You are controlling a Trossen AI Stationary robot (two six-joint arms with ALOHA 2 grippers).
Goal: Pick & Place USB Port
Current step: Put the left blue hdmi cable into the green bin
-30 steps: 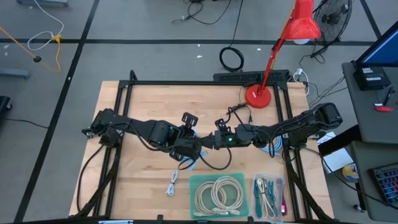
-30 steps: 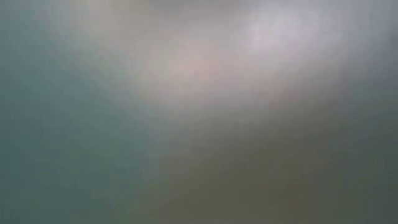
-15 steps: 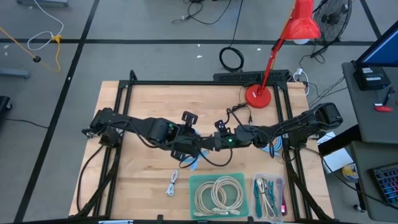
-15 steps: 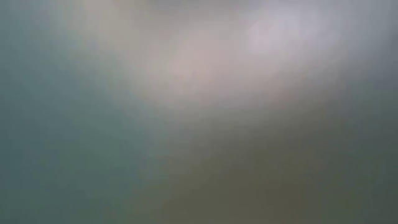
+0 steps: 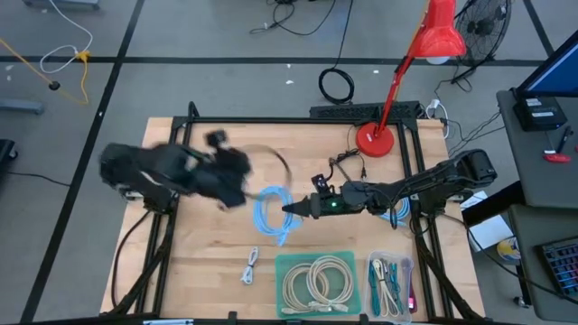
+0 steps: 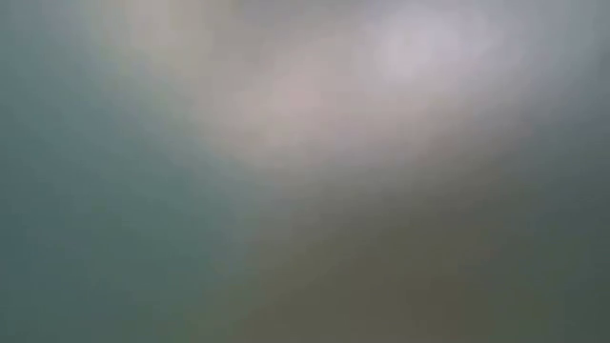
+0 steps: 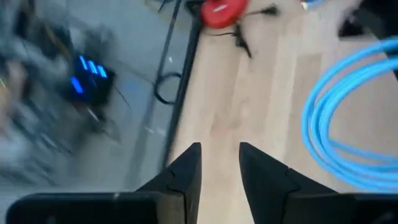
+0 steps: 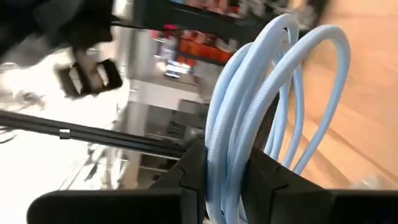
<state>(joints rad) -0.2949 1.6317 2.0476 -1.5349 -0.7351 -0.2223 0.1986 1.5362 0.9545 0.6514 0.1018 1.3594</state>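
Note:
A coiled light-blue cable (image 5: 268, 213) is at the middle of the table, and my right gripper (image 5: 291, 209) is shut on it from the right. In the right wrist view its loops (image 8: 273, 93) stand up past my right gripper (image 8: 222, 157). My left gripper (image 5: 239, 185) is blurred, left of the coil and clear of it. In the left wrist view my left gripper (image 7: 219, 149) is open with bare wood between its fingers and the cable (image 7: 323, 124) off to one side. The low view shows only blur. My right gripper pinches several strands of the coil's near side (image 8: 231, 127) together between its two fingers. It comes in nearly level from the table's right, with the fingers across the strands. The loops fan out beyond the fingertips. Whether the coil is clear of the table does not show.
A white cable (image 5: 251, 267) lies near the front edge. Beside it a green tray (image 5: 282, 264) holds coiled white cables, and a clear tray (image 5: 408, 271) holds teal-handled tools. A red lamp base (image 5: 372, 138) and a black cable (image 5: 348, 162) are at the back right.
My left gripper has drawn away fast from the middle toward the table's left edge, leaving the blue cable. The coil, earlier mostly covered by both grippers, now shows spread out and stays with my right gripper, which has barely moved.

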